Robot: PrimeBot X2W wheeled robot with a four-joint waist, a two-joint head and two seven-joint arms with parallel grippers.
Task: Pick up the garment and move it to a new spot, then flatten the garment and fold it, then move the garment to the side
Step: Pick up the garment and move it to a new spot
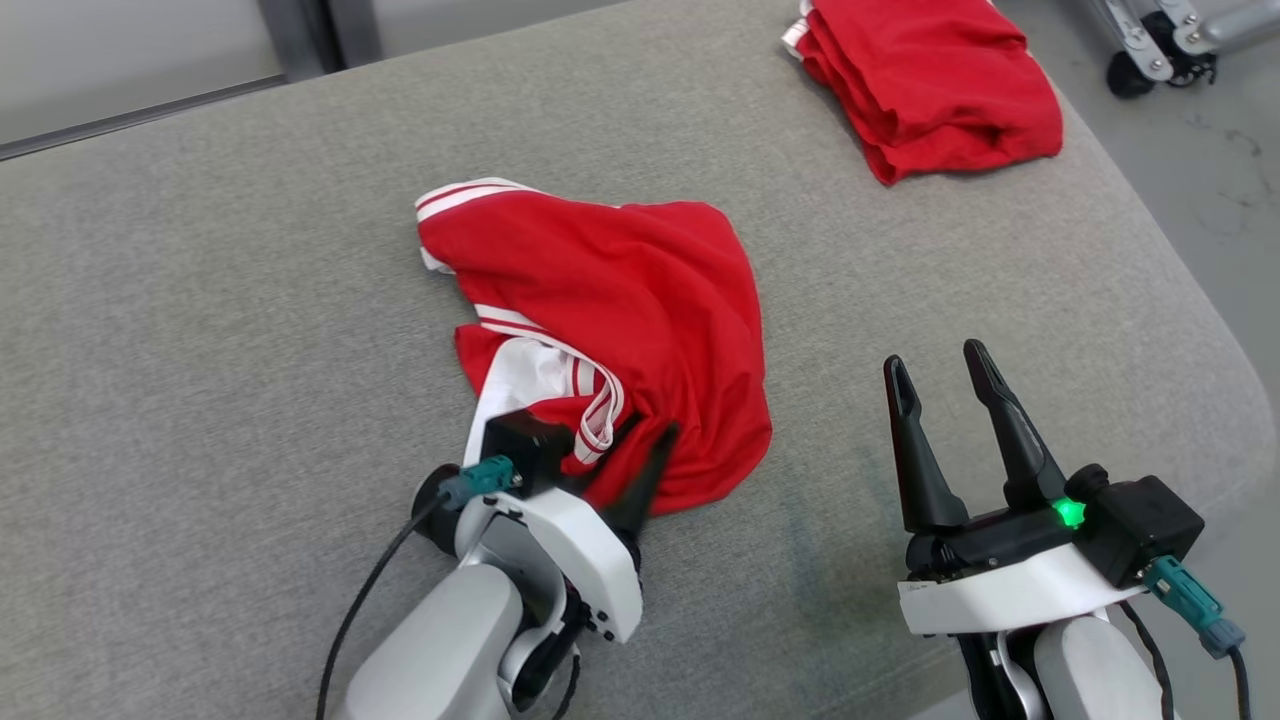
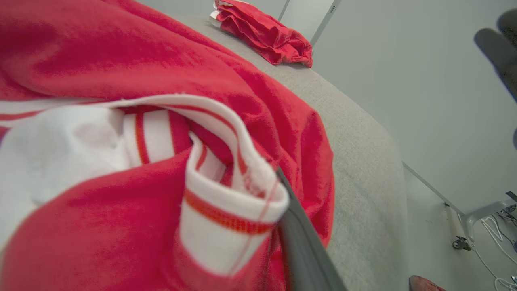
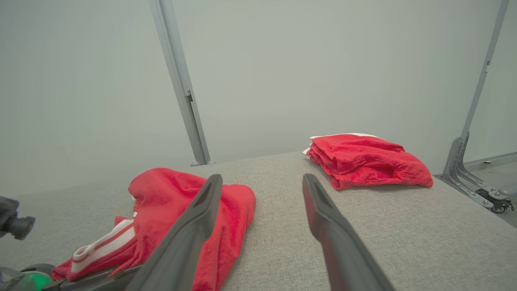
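Note:
A crumpled red garment (image 1: 620, 300) with white striped trim lies in a heap in the middle of the grey padded surface (image 1: 200, 350). My left gripper (image 1: 640, 445) is at the heap's near edge. One dark finger (image 2: 301, 242) shows beside a rolled white cuff, and cloth covers the other, so whether the cloth is gripped is hidden. In the left wrist view the garment (image 2: 121, 60) lies close up. My right gripper (image 1: 935, 358) stands open to the right of the heap, apart from it, with nothing between its fingers. In the right wrist view the right gripper (image 3: 262, 178) points past the garment (image 3: 169, 194).
A second red garment (image 1: 930, 80), folded, lies at the far right of the surface, also visible as the folded pile (image 3: 363, 159). The surface's rounded right edge drops to the floor, where a wheeled metal frame (image 1: 1150, 50) stands.

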